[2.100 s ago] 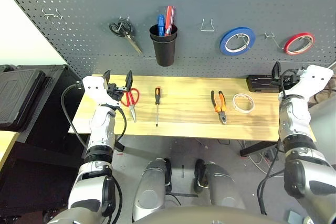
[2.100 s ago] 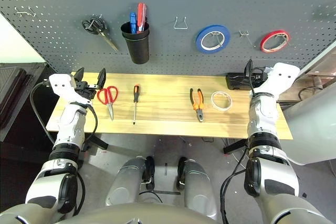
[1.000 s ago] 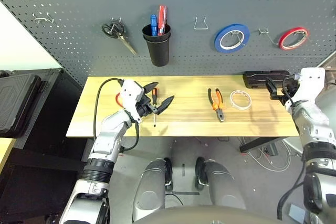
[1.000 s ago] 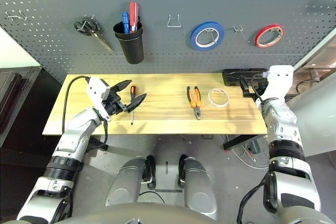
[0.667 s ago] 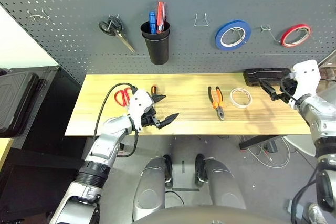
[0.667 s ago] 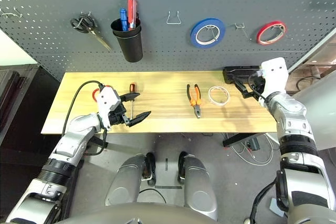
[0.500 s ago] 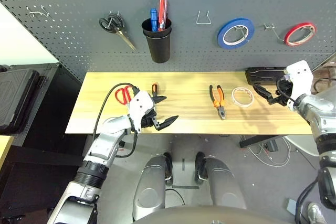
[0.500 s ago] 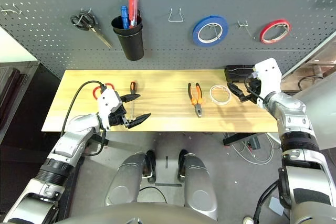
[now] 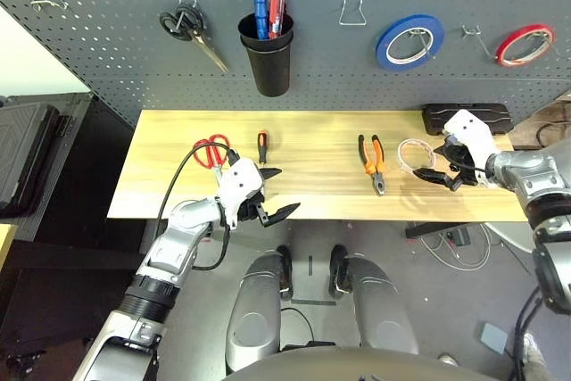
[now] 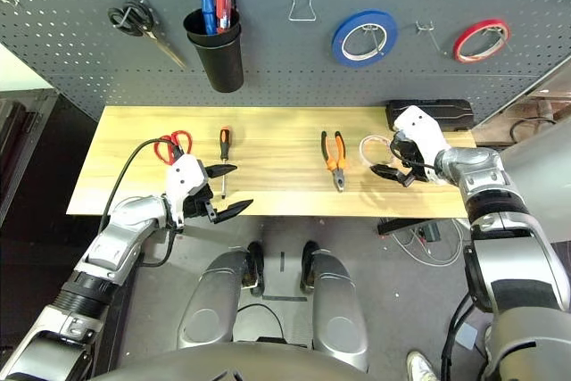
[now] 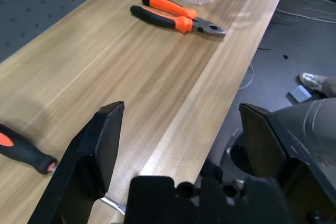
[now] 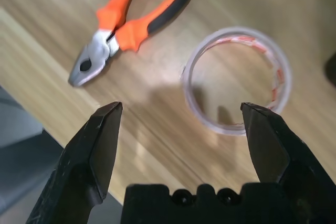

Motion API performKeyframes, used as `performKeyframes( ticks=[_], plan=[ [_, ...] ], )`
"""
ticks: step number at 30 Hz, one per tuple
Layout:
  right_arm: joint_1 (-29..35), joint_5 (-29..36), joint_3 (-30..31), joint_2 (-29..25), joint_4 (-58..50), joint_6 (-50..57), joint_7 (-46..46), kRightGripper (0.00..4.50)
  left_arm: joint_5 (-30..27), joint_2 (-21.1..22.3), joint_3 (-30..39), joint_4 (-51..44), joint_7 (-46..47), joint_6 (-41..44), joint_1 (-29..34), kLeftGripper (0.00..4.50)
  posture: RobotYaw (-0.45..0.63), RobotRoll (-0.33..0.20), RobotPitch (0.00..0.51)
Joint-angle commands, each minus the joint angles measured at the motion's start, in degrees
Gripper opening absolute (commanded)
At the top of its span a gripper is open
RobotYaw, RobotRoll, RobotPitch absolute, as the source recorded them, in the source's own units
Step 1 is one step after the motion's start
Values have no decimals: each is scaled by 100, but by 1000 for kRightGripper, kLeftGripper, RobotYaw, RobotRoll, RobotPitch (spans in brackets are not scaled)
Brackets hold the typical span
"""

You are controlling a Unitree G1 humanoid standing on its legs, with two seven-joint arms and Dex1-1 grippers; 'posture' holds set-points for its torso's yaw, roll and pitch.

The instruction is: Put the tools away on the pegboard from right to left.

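Four tools lie on the worktop below the pegboard in the head view; the right tool has swung in beside the tape roll, fingers spread. Left wrist: left tool released, empty, screwdriver nearby. Right wrist: roll lies unheld between spread fingers, pliers alongside, so the rightmost pickup looks next.

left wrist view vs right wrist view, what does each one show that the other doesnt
Left wrist view alone: the black handle end of the slim orange-and-black screwdriver, the open left gripper, and grey floor past the table edge.

Right wrist view alone: the open right gripper, its fingers either side of the tape roll and above it.

Both: the cream-white tape roll and the orange-and-black-handled pliers lying apart on the pale wooden table.
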Motion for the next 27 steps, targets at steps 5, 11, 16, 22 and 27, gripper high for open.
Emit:
performKeyframes(
  ticks=[5,11,16,22,27],
  plan=[
    [-141,-629,392,288,607,-160,-346,4490,45,77,-64,-584,55,335,343,4500,183,0,336],
    [-159,-834,472,413,812,-52,-602,4490,24,131,-31,-870,119,532,452,4500,207,0,347],
    [-126,-904,470,449,867,24,-699,4490,17,156,-25,-956,156,605,476,4500,210,0,349],
    [-87,-943,502,451,878,99,-662,2894,26,115,-76,-949,194,633,428,4500,206,0,348],
    [-80,-960,511,384,826,41,-512,973,50,84,-100,-881,201,604,387,4500,201,0,344]
  ],
)
